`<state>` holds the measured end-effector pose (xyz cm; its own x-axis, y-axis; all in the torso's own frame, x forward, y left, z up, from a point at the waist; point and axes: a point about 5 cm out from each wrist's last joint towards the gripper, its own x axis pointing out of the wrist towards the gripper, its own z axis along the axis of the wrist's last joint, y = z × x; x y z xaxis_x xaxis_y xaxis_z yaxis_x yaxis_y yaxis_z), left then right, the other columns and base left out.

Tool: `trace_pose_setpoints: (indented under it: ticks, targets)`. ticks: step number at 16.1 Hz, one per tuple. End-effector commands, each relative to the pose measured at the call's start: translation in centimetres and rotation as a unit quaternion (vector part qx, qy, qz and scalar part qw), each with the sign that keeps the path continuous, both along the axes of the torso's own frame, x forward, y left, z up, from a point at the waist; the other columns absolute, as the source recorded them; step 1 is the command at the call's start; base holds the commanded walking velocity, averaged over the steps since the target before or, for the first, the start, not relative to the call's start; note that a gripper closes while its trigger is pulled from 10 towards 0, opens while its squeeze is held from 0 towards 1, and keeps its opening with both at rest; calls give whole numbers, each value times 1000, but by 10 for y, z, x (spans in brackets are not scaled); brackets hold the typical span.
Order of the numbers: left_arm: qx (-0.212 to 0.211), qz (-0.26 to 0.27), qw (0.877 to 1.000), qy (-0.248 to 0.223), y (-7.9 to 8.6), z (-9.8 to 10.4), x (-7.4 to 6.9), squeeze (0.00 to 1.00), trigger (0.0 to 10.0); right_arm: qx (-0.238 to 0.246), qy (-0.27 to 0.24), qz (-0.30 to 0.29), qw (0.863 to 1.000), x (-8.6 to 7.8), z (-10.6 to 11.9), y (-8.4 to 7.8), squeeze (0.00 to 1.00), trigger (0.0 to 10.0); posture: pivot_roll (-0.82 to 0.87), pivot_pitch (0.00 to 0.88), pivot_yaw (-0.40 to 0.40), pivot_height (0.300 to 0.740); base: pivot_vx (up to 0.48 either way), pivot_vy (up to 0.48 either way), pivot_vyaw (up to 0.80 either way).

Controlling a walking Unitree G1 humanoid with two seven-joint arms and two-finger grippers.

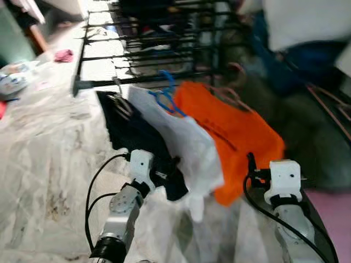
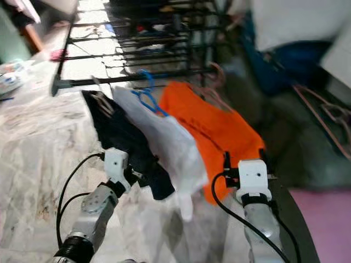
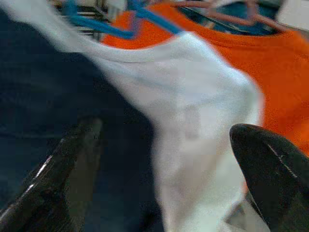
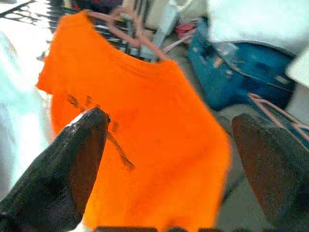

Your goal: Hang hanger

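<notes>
Three shirts hang on a black rack [image 1: 137, 82]: dark [image 1: 137, 137], white [image 1: 181, 137] on a blue hanger [image 1: 164, 98], orange [image 1: 236, 131] on a pink hanger [image 4: 128, 29]. Left claw [image 3: 164, 159] spread before the white; right claw [image 4: 169, 159] spread before the orange.

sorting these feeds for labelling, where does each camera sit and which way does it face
Left eye view: on the head, looking forward and down at the black drying rack with a dark garment, white shirt and orange shirt; both silver arms show.
Right eye view: same head, same scene, slightly offset.
Left wrist view: along the open left gripper at the white shirt and its blue hanger.
Right wrist view: along the open right gripper at the orange shirt on a pink hanger.
Shared: the orange shirt appears in all four.
</notes>
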<state>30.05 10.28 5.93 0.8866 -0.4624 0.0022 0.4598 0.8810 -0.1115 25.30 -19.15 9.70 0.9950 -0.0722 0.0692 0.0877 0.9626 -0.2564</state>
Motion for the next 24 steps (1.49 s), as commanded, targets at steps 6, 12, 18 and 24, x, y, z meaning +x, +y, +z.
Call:
trace_pose_setpoints:
  ticks: [6,12,18,24]
  targets:
    - [11,1,1000,13,7,-5,-3,0,10000,-10,1,10,1000,0,1,7,0,10000,-109,167,22,740,427,0,0]
    - [13,-6,1000,27,7,-11,-8,0,10000,-29,-2,-12,1000,1,5,-2,0,10000,-106,172,26,740,0,0,0]
    - [21,-30,998,41,9,-15,-10,0,10000,-64,21,9,998,8,11,-18,0,10000,-105,177,42,740,0,0,0]
    - [27,-54,997,54,12,-18,-13,0,10000,-90,75,68,991,19,22,-47,0,10000,-101,186,54,740,0,0,0]
